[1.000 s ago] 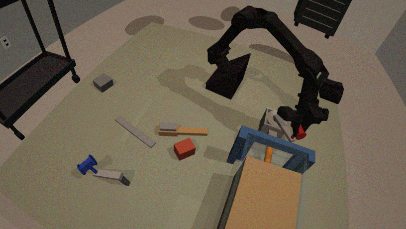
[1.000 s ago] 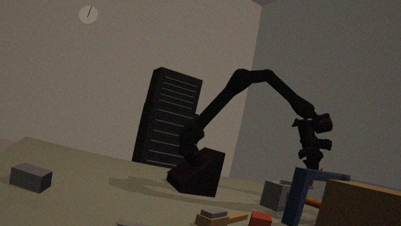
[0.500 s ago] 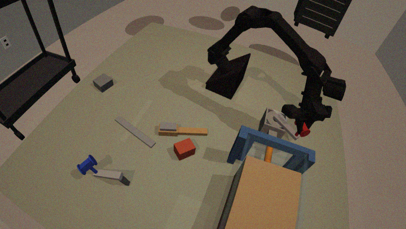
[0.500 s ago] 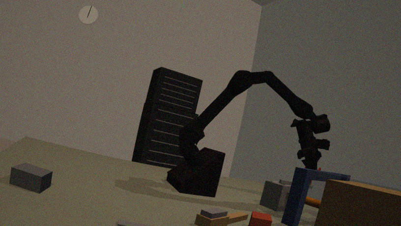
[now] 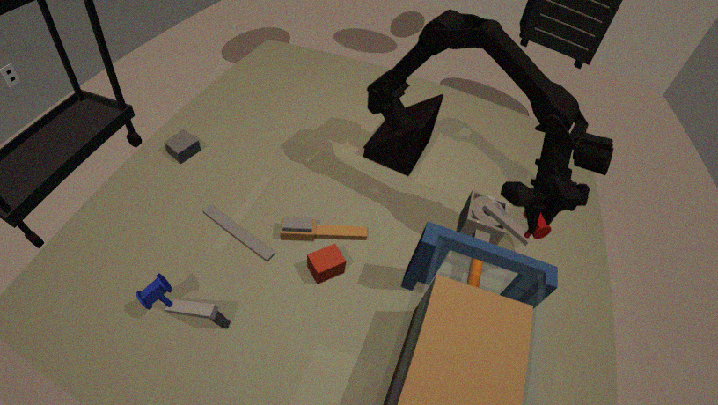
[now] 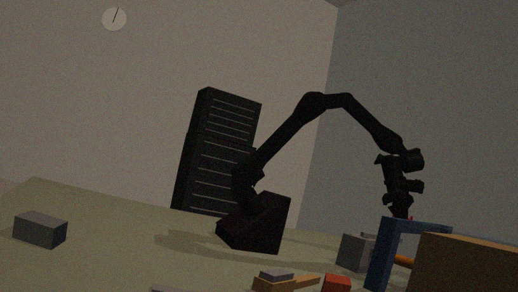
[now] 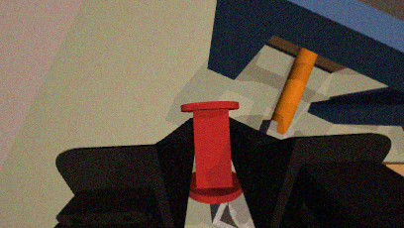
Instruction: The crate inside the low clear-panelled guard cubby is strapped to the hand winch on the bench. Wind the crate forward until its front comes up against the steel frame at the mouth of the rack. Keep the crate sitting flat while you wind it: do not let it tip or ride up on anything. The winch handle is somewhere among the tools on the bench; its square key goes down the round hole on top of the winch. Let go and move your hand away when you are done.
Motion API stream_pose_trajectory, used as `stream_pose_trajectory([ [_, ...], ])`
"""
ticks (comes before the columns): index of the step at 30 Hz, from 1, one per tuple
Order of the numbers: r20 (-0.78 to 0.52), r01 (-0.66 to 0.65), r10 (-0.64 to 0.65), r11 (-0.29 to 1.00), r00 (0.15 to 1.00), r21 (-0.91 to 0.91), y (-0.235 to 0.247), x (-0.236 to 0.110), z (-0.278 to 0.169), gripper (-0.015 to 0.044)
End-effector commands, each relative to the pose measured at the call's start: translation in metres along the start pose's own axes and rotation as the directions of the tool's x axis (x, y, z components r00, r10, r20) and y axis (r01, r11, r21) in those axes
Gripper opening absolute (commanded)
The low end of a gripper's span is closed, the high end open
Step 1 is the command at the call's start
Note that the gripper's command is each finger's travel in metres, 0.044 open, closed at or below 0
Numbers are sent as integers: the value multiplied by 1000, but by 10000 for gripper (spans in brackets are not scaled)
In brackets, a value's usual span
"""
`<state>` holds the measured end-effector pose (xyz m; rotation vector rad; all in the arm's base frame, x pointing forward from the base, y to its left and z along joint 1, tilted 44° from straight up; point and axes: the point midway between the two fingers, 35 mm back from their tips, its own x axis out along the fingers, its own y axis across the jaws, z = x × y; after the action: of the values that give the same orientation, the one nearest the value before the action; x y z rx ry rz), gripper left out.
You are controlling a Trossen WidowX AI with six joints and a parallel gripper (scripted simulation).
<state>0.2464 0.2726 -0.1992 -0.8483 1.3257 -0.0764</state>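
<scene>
Starting at the left of the tabletop (image 5: 150, 211), well apart from the work, lie a small grey block (image 5: 181, 145), a blue-knobbed tool (image 5: 153, 290), a flat grey bar (image 5: 238, 232), a wooden-handled scraper (image 5: 324, 230) and a red block (image 5: 326, 261); none of them matters to the step in hand. Further right stands the blue steel frame (image 5: 436, 236) at the mouth of the rack, with the tan crate (image 5: 467, 342) behind it and an orange strap (image 5: 475, 272) running forward from the crate through the frame toward the grey winch (image 5: 481, 218). A gap shows between the crate's front and the frame, so winding looks unfinished. At the far right the gripper (image 5: 537, 224) has its jaws clenched on the red knob (image 7: 212, 149) of the winch handle (image 5: 505, 219), whose grey arm reaches back over the top of the winch. The wrist view shows the knob upright between the dark fingers, with the strap beyond. To do this step well, the knob should sweep an even circle around the winch's round hole at a constant height, so the square key stays seated and does not lift out. A slow, steady turn probably keeps the strap pulling level and the crate flat; watching the gap at the frame tells when to stop, release and withdraw.
</scene>
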Motion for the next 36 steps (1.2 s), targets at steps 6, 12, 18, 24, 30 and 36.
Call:
stream_pose_trajectory([
  [6,-18,-25,25,1000,1000,-15,16,-6,-14,0],
  [12,-19,-26,25,1000,1000,-15,20,-9,-19,0],
  [18,-19,-26,26,1000,999,-15,23,-11,-23,0],
  [24,-19,-26,26,1000,999,-16,27,-14,-28,0],
  [30,-20,-27,26,1000,999,-16,30,-16,-32,0],
  [36,-20,-27,27,999,999,-16,33,-19,-38,0],
])
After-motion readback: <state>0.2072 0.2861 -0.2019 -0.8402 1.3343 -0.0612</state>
